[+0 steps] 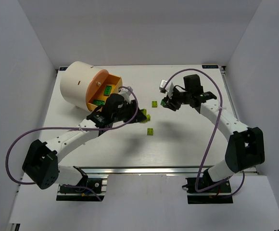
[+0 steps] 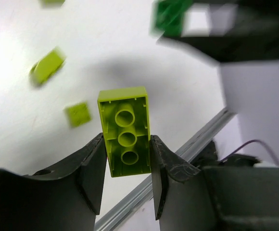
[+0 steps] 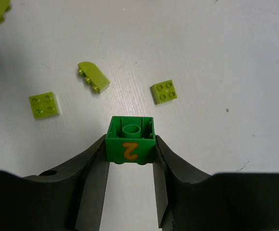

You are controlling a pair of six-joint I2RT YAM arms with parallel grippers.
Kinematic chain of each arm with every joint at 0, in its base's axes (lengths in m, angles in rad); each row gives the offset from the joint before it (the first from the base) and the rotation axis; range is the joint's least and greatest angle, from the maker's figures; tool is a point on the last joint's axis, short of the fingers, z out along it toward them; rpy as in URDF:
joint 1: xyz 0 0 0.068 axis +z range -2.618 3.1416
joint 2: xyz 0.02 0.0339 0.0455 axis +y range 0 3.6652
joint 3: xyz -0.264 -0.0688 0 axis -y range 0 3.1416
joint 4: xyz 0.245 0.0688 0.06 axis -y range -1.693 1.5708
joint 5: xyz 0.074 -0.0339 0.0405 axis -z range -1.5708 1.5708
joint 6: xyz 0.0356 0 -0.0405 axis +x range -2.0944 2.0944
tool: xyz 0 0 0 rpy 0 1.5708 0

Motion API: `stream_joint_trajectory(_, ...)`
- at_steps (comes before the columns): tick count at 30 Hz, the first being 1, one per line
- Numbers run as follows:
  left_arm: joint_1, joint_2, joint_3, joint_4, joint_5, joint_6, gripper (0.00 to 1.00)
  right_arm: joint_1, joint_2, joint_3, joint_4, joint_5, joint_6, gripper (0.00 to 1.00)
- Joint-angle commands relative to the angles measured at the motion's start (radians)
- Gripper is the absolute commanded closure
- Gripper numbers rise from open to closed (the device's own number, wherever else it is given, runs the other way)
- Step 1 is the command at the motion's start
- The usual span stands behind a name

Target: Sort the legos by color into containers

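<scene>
My left gripper [image 1: 140,114] is shut on a yellow-green brick [image 2: 125,130], held underside up above the table, right of the drum. My right gripper [image 1: 168,102] is shut on a dark green brick [image 3: 130,139] with an orange "2", also lifted. The cream drum [image 1: 79,83] lies at the back left. Its orange face carries open trays [image 1: 111,83] with dark green bricks [image 1: 108,89] inside. Loose yellow-green bricks lie on the table [image 1: 155,103] [image 1: 150,132], and more show in the right wrist view [image 3: 93,77] [image 3: 44,105] [image 3: 164,91]. No cyan brick is in view.
White walls enclose the table [image 1: 187,144] on three sides. A metal rail [image 1: 154,169] runs along the near edge. Purple cables [image 1: 211,130] loop from both arms. The two grippers are close together near the table's middle.
</scene>
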Motion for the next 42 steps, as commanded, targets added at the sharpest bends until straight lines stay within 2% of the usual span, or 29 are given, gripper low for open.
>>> stream_joint_trajectory(1,-0.001,-0.034,-0.107,-0.103,-0.051,0.011,0.99,0.013,0.042,0.087,0.070,-0.007,0.056,1.00)
stream_joint_trajectory(5,-0.001,-0.049,-0.200,-0.098,-0.097,-0.001,0.96,0.048,0.135,0.243,0.116,-0.055,0.159,1.00)
stream_joint_trajectory(11,-0.001,0.003,-0.212,-0.095,-0.127,0.011,0.89,0.177,0.246,0.418,0.226,-0.085,0.331,1.00)
stream_joint_trajectory(16,-0.001,0.064,-0.221,-0.090,-0.128,0.020,0.70,0.283,0.417,0.645,0.282,-0.059,0.486,1.00)
stream_joint_trajectory(17,-0.001,0.070,-0.230,-0.090,-0.127,0.019,0.61,0.301,0.474,0.681,0.291,-0.043,0.516,1.00)
stream_joint_trajectory(20,-0.001,0.069,-0.259,-0.095,-0.127,0.017,0.47,0.339,0.574,0.811,0.299,-0.010,0.569,1.00)
stream_joint_trajectory(25,-0.001,-0.005,-0.313,-0.100,-0.133,-0.009,0.35,0.366,0.687,0.963,0.316,0.034,0.589,1.00)
stream_joint_trajectory(28,-0.001,-0.057,-0.332,-0.112,-0.137,-0.020,0.30,0.379,0.738,1.000,0.323,0.046,0.595,1.00)
stream_joint_trajectory(29,-0.001,-0.071,-0.333,-0.119,-0.139,-0.023,0.29,0.387,0.753,1.006,0.329,0.049,0.597,0.95)
stream_joint_trajectory(30,-0.001,-0.088,-0.335,-0.124,-0.144,-0.029,0.29,0.390,0.757,1.006,0.334,0.056,0.598,0.83)
stream_joint_trajectory(32,-0.001,-0.138,-0.338,-0.135,-0.145,-0.033,0.28,0.395,0.775,1.011,0.332,0.057,0.600,0.71)
stream_joint_trajectory(33,-0.001,-0.155,-0.338,-0.139,-0.151,-0.037,0.28,0.396,0.777,1.011,0.332,0.059,0.600,0.59)
stream_joint_trajectory(38,-0.001,-0.224,-0.329,-0.162,-0.185,-0.023,0.30,0.392,0.772,1.009,0.332,0.063,0.601,0.42)
stream_joint_trajectory(42,-0.001,-0.226,-0.310,-0.162,-0.193,0.005,0.37,0.390,0.764,1.011,0.332,0.062,0.593,0.39)
